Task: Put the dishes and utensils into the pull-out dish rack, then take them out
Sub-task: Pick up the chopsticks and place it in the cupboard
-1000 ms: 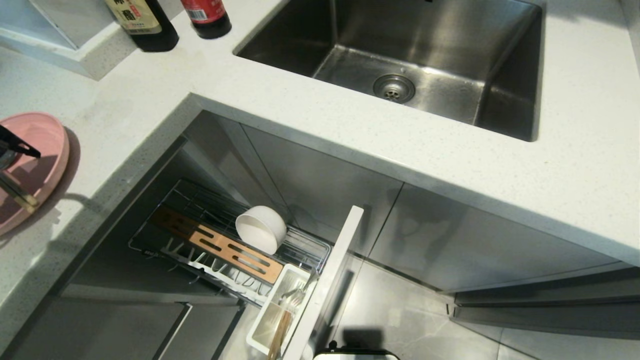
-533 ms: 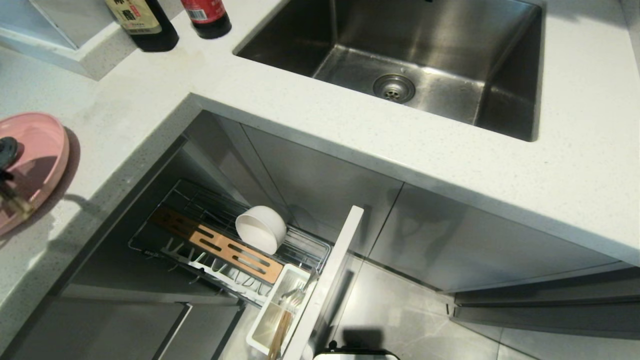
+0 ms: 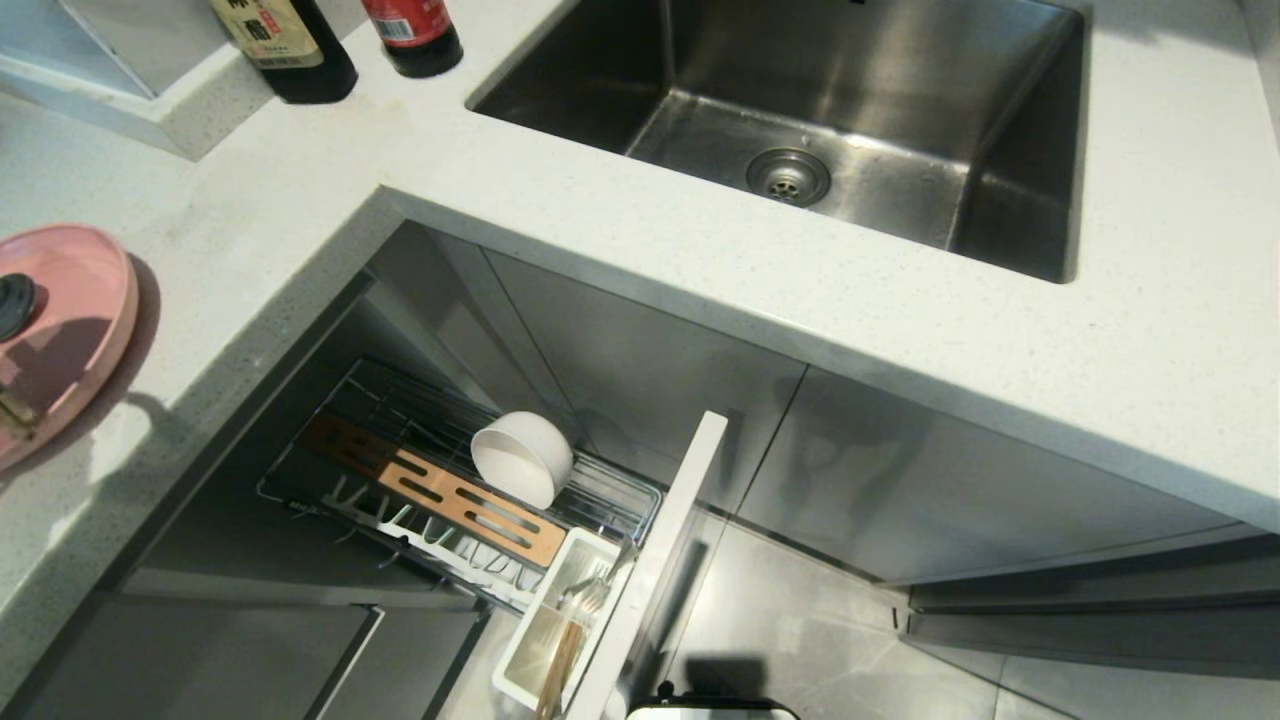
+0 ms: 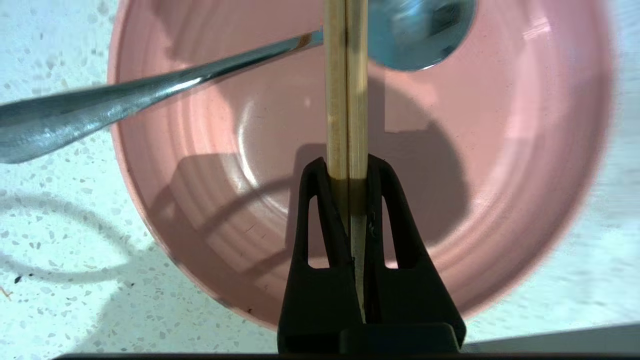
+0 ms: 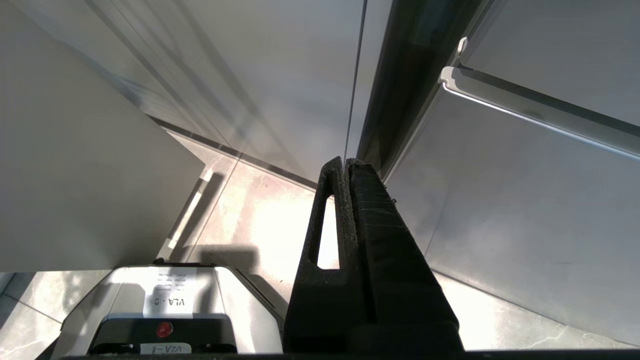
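Over the pink plate [image 4: 500, 210], the left gripper [image 4: 350, 170] pinches the chopsticks [image 4: 346, 80], their length running straight out past its tips.

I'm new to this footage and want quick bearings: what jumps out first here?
The left tool is shut on the chopsticks over the pink plate, with the spoon lying across the plate. Below the counter, the pull-out dish rack stands open with the cream-white bowl in it.

Head view looks down over counter; left wrist view hangs close above shared pink plate [image 3: 70, 330].
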Tool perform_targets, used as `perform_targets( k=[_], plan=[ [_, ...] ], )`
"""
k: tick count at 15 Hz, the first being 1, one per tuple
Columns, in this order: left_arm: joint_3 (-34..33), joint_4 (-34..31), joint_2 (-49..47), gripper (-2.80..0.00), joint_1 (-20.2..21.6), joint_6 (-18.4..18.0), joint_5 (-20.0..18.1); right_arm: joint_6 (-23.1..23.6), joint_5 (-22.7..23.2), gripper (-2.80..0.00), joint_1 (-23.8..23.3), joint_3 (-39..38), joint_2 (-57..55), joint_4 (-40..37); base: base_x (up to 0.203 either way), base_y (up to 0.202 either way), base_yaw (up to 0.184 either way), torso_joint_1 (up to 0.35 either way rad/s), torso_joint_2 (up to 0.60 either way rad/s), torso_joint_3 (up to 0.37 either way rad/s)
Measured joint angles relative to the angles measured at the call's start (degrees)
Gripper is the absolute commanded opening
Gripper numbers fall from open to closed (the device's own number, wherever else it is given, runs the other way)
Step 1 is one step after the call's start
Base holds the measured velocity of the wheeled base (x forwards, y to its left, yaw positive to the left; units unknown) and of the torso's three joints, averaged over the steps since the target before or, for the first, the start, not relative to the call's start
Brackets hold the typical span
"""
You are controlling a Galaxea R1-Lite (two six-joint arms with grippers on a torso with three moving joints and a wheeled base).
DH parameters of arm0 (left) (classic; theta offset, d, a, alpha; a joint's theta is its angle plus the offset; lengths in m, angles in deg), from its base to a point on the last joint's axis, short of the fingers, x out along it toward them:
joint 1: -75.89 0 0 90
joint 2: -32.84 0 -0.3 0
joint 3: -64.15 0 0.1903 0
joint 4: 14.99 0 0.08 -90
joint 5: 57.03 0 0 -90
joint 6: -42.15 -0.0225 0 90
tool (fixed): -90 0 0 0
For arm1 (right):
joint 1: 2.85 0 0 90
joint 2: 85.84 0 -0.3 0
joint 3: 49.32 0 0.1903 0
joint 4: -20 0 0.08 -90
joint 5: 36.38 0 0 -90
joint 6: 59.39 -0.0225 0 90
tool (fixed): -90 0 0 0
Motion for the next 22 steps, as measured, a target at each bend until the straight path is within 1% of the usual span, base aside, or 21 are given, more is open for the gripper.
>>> perform_targets(
  k=[2,4,6,9,11,13,14,16,18,20,22],
  plan=[
    [1.07,0.38,1.25,-2.80,-0.04,-0.02,-0.07,-0.02,0.02,-2.80,0.00,0.00,0.00,0.00,0.000,0.000,0.000,0.000,0.00,0.000],
    [3.81,0.51,3.38,-2.80,-0.55,0.00,-0.72,0.00,0.01,-2.80,0.00,0.00,0.00,0.00,0.000,0.000,0.000,0.000,0.00,0.000],
    [6.19,0.51,5.70,-2.80,-3.05,0.11,-1.93,-0.02,0.00,-2.80,0.00,0.00,0.00,0.00,0.000,0.000,0.000,0.000,0.00,0.000],
    [7.86,0.10,9.31,-2.80,-8.95,0.39,-2.21,0.00,0.00,-2.80,0.00,0.00,0.00,0.00,0.000,0.000,0.000,0.000,0.00,0.000],
    [7.83,-0.96,11.87,-2.80,-14.28,1.01,-2.32,0.00,0.00,-2.80,0.00,0.00,0.00,0.00,0.000,0.000,0.000,0.000,0.00,0.000],
    [7.55,-3.83,14.20,-2.80,-20.54,2.56,-2.82,0.00,0.00,-2.80,0.00,0.00,0.00,0.00,0.000,0.000,0.000,0.000,0.00,0.000],
    [7.52,-5.66,15.13,-2.80,-23.46,3.18,-3.69,0.00,0.02,-2.80,0.00,0.00,0.00,0.00,0.000,0.000,0.000,0.000,0.00,0.000],
    [7.50,-10.33,16.79,-2.80,-29.29,3.69,-7.44,-0.02,0.00,-2.80,0.00,0.00,0.00,0.00,0.000,0.000,0.000,0.000,0.00,0.000],
    [7.53,-15.86,17.80,-2.80,-33.10,3.51,-13.48,-0.01,0.00,-2.80,0.00,0.00,0.00,0.00,0.000,0.000,0.000,0.000,0.00,0.000],
    [7.67,-20.65,18.59,-2.80,-36.00,1.56,-20.85,0.00,0.00,-2.80,0.00,0.00,0.00,0.00,0.000,0.000,0.000,0.000,0.00,0.000],
    [7.67,-25.63,18.94,-2.80,-37.59,-1.79,-27.17,0.00,0.00,-2.80,-0.01,0.00,0.00,0.00,0.000,0.000,0.000,0.000,0.00,0.000]
  ],
)
